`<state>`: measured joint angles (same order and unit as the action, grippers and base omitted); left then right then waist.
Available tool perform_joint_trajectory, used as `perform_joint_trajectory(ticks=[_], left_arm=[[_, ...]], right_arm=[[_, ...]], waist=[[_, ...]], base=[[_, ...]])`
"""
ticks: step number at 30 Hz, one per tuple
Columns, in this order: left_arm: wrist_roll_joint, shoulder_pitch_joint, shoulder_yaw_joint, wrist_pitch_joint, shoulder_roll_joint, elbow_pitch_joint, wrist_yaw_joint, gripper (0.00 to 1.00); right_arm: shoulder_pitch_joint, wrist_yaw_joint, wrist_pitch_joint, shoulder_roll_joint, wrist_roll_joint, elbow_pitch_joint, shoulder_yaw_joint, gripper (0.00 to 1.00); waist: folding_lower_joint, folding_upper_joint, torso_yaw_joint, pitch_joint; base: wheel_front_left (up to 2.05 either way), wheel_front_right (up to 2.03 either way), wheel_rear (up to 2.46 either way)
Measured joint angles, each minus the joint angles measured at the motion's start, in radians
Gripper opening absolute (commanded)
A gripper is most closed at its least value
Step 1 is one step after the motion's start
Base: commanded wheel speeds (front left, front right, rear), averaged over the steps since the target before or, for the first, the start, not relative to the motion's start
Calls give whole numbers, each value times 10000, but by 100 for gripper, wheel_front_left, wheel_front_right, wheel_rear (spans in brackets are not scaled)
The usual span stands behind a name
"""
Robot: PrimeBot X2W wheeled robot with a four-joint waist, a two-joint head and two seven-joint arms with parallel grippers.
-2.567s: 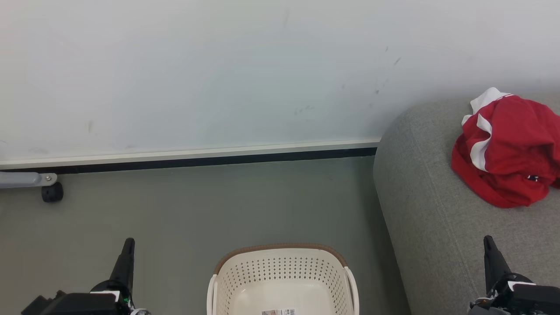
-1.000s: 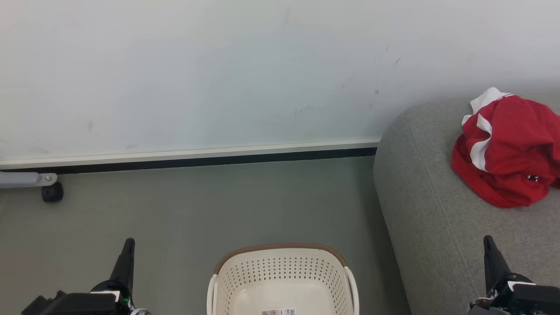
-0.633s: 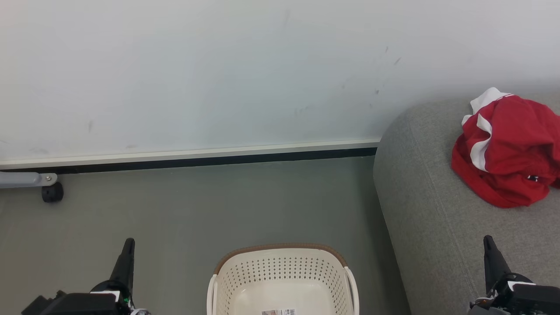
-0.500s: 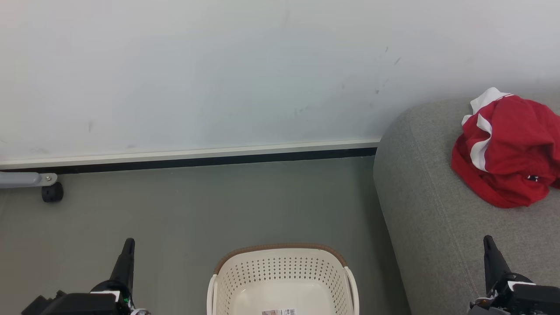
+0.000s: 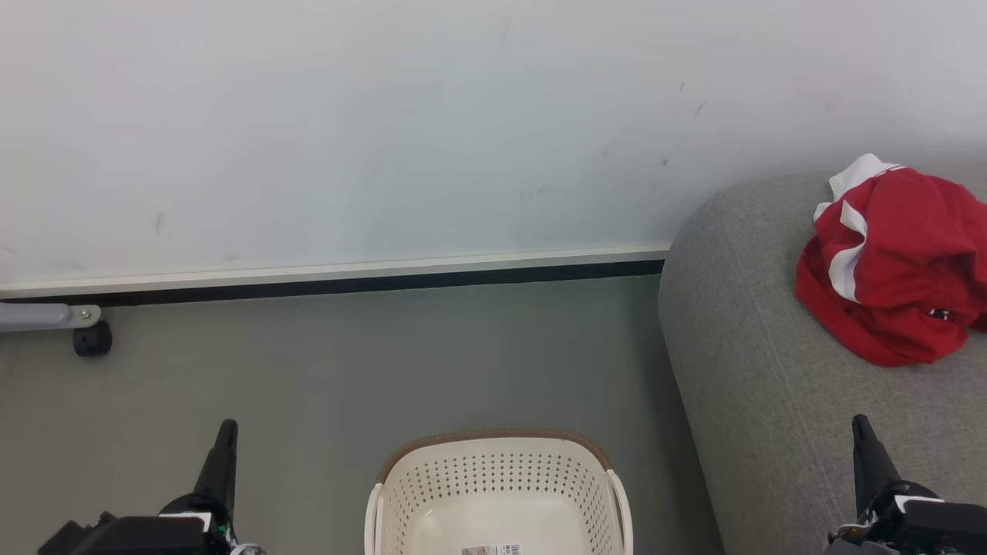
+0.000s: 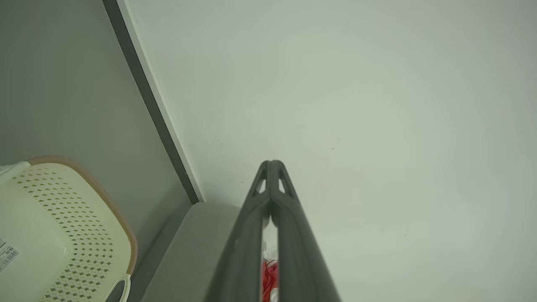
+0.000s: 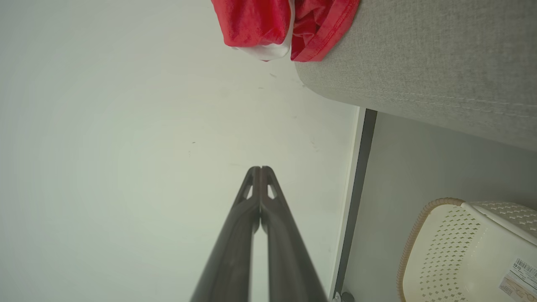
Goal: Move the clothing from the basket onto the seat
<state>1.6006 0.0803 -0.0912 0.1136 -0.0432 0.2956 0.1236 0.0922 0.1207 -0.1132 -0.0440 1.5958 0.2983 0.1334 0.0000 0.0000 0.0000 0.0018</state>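
The red clothing (image 5: 894,262) with white trim lies crumpled on the grey seat (image 5: 763,385) at the right; a bit of it shows in the right wrist view (image 7: 285,25). The cream basket (image 5: 497,470) stands on the floor at bottom centre, with only a printed label (image 5: 493,549) on its floor. My left gripper (image 5: 226,432) is shut and holds nothing, low at the left of the basket, tips together in its wrist view (image 6: 270,163). My right gripper (image 5: 860,428) is shut and holds nothing, over the seat's front, tips together in its wrist view (image 7: 260,170).
A white wall with a pale skirting and dark strip (image 5: 331,279) runs behind the grey floor (image 5: 347,362). A grey bar with a black caster wheel (image 5: 91,339) stands at the far left by the wall.
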Motion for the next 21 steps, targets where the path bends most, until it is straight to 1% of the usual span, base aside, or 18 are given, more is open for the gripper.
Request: perform_joint_trajectory(ticks=[21], left_arm=[[0, 0, 2, 0, 0, 0, 0, 0]], right_arm=[[0, 0, 0, 2, 0, -4, 0, 0]], waist=[[0, 0, 0, 0]], base=[[0, 0, 0]])
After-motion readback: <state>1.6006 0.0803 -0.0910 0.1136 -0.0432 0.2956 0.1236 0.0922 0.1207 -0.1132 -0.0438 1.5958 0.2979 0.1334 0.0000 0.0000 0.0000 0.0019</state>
